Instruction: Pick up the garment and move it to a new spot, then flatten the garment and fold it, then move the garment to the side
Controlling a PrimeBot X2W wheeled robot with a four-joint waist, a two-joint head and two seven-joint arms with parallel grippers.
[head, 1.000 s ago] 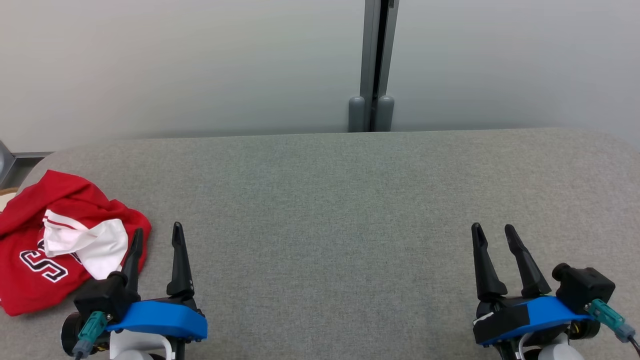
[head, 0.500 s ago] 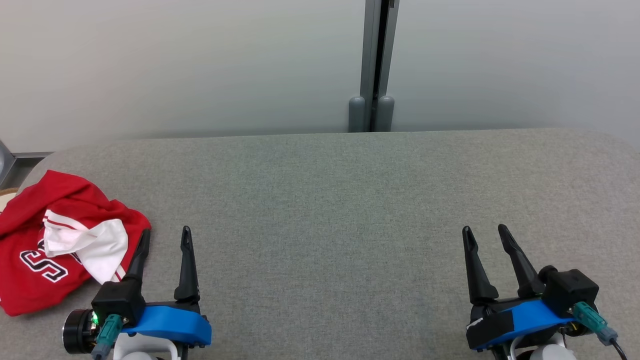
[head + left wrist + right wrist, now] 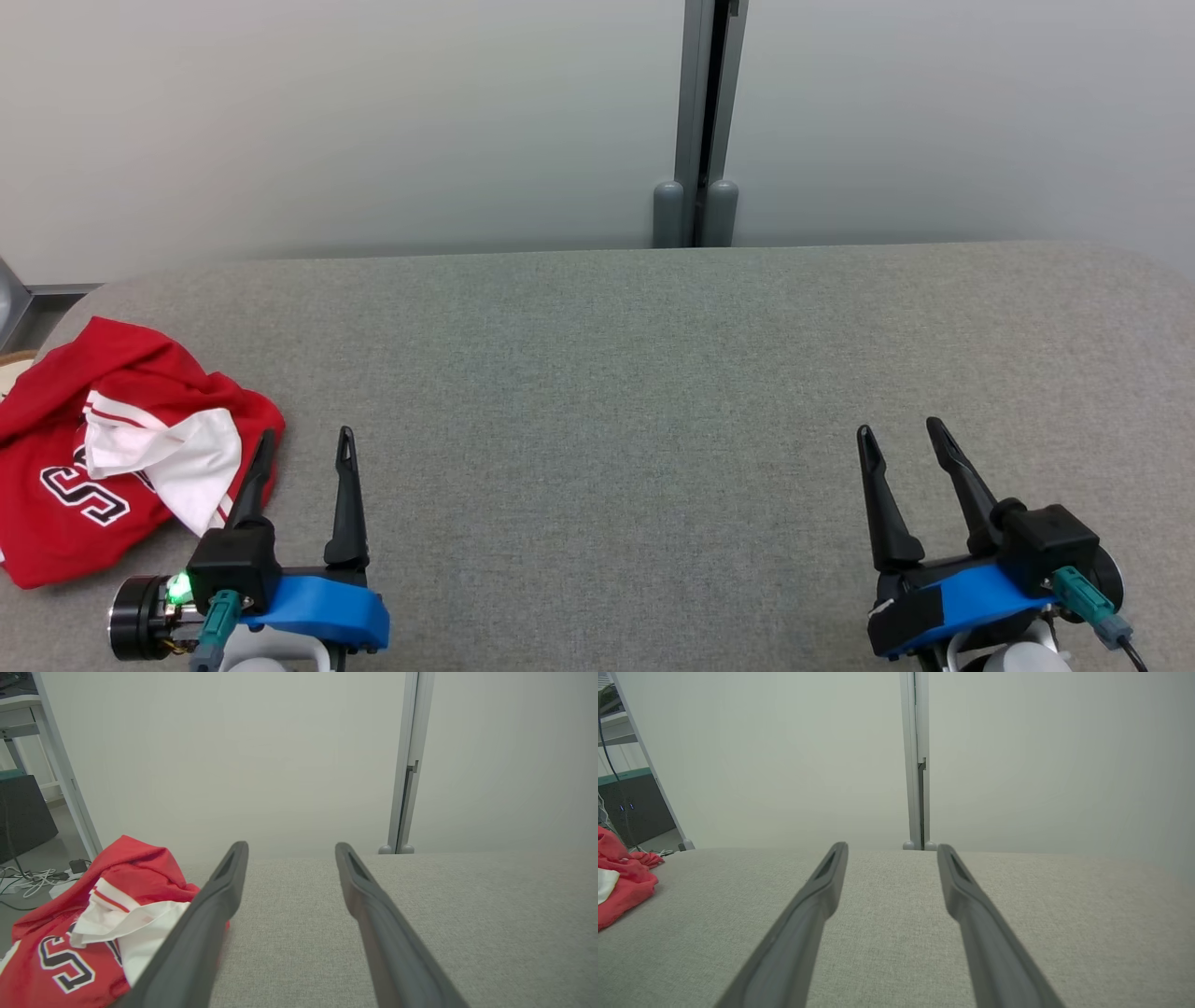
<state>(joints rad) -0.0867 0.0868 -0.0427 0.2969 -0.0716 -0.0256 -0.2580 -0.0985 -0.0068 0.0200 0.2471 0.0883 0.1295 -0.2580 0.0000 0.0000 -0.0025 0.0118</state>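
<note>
The left pincer [image 3: 307,434] and right pincer [image 3: 899,427] gape empty over the bench [image 3: 607,373], the crumpled garment [image 3: 140,373] just left of the former.

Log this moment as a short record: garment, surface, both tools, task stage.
garment: red and white, crumpled, at the table's left end
table: grey fabric top
left tool: open, empty, right beside the garment's edge
right tool: open, empty, over bare fabric, far from the garment
task stage: garment not yet picked up
</note>
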